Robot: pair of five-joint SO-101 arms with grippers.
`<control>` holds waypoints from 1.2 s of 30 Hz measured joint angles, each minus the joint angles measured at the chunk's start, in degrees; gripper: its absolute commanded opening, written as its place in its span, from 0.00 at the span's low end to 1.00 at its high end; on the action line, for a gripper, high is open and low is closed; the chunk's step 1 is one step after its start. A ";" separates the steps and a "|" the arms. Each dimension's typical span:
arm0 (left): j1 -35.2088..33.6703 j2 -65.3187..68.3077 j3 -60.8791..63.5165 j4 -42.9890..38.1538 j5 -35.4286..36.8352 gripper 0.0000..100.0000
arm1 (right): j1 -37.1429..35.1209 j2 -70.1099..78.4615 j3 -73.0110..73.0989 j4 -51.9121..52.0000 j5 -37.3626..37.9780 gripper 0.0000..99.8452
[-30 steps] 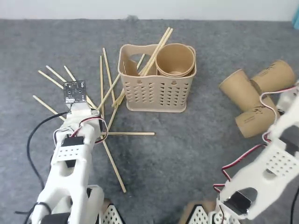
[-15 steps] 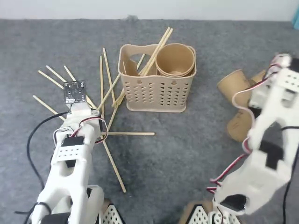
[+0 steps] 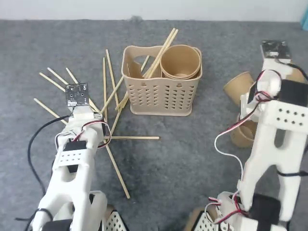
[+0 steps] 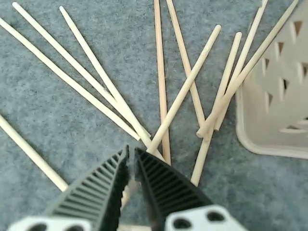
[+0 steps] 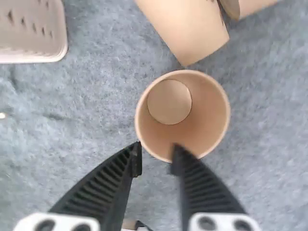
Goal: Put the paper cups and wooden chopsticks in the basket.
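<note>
A beige slotted basket (image 3: 163, 98) stands mid-table with stacked paper cups (image 3: 180, 60) and a few chopsticks (image 3: 161, 48) inside. Loose wooden chopsticks (image 3: 108, 72) fan over the carpet to its left. My left gripper (image 4: 131, 153) sits shut just above where several chopsticks (image 4: 161, 86) cross, gripping none that I can see. To the basket's right lie loose paper cups (image 3: 238, 85). My right gripper (image 5: 156, 151) is open at the mouth of one cup (image 5: 182, 113), with one finger inside the rim and the other outside.
The table is covered in grey carpet. Two more cups (image 5: 185, 26) lie on their sides just beyond the one at my right gripper. The basket's corner (image 5: 29, 33) is close by. The left gripper also has the basket's wall (image 4: 274, 96) nearby.
The right arm has swung up from the table's right edge and come in over the loose cups. The left arm has kept still.
</note>
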 measured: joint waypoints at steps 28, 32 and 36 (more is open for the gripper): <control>0.00 0.00 0.00 0.00 0.00 0.01 | 13.54 20.48 20.40 -26.11 6.86 0.03; 0.00 0.00 0.00 0.00 0.00 0.01 | 14.77 20.48 20.40 -26.11 6.86 0.00; 0.00 0.00 0.00 0.00 0.00 0.01 | 18.02 19.96 15.82 -24.18 6.77 0.01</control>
